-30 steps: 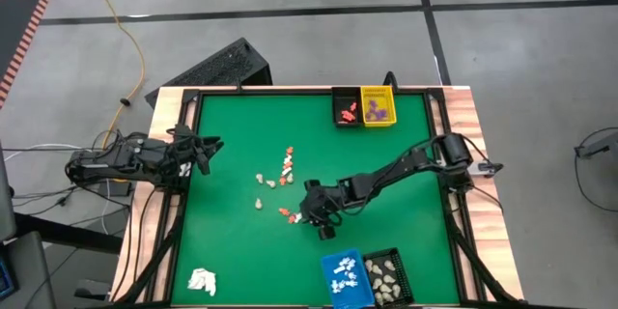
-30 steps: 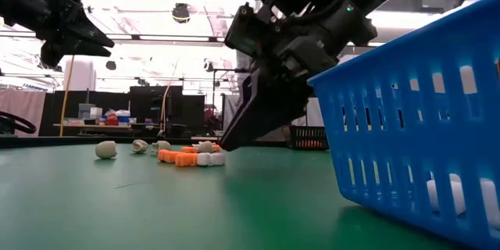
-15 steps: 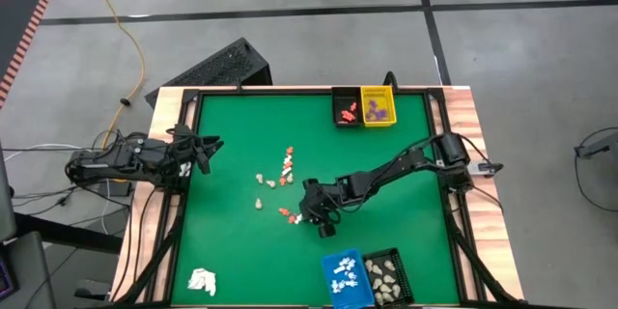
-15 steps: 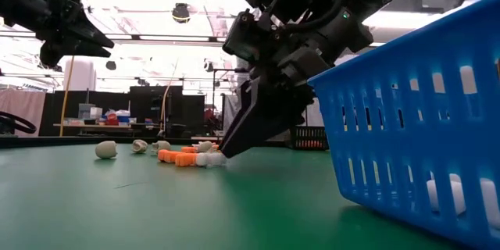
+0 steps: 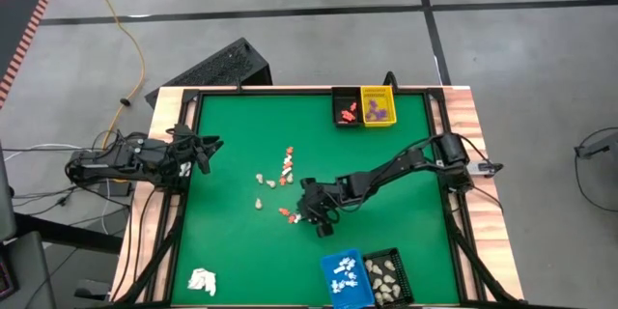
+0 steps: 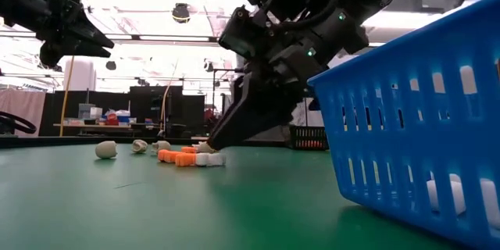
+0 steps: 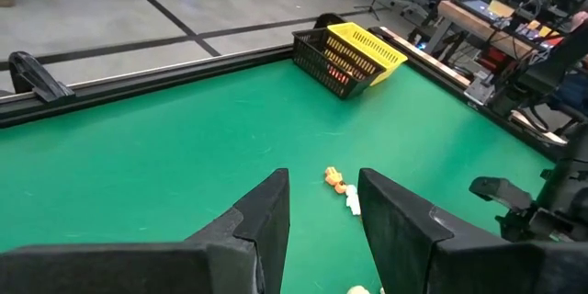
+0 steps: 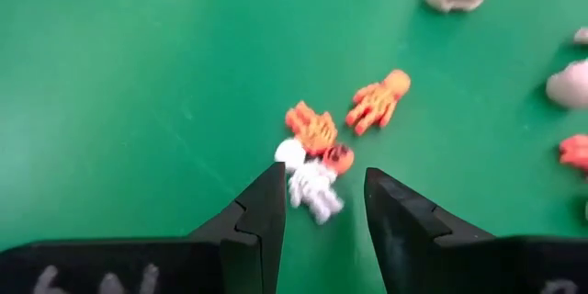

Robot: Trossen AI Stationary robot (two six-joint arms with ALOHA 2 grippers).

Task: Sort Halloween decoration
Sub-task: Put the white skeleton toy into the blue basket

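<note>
Right pincer (image 8: 320, 204) down low over the green felt-covered surface (image 5: 241, 135), fingers apart and straddling a tiny white skeleton-shaped figurine (image 8: 310, 182), not closed on it. Touching that white one: a small orange-red figurine (image 8: 317, 130), with another orange-red piece (image 8: 378, 99) just beside. Same little cluster visible from table height as orange and white bits (image 6: 187, 157) right at the pincer's tips, roughly mid-surface toward the near side.

More loose pieces scattered near the middle: a short line of orange and white ones (image 5: 287, 162) and a few cream-beige lumps (image 5: 263, 180) beside them. Already sorted stuff: orange-red pieces in the black mesh basket (image 5: 345, 108) and purple ones in the yellow plastic basket (image 5: 378, 106) at the far edge, white ones in the blue plastic basket (image 5: 344, 276) and cream ones in a second black basket (image 5: 386, 272) at the near edge.

Left pincer (image 7: 322, 204) parked up off the surface over its left edge, fingers apart, nothing between them. White wadded cloth-like lump (image 5: 202, 281) sitting in the near left corner, well apart from everything.
</note>
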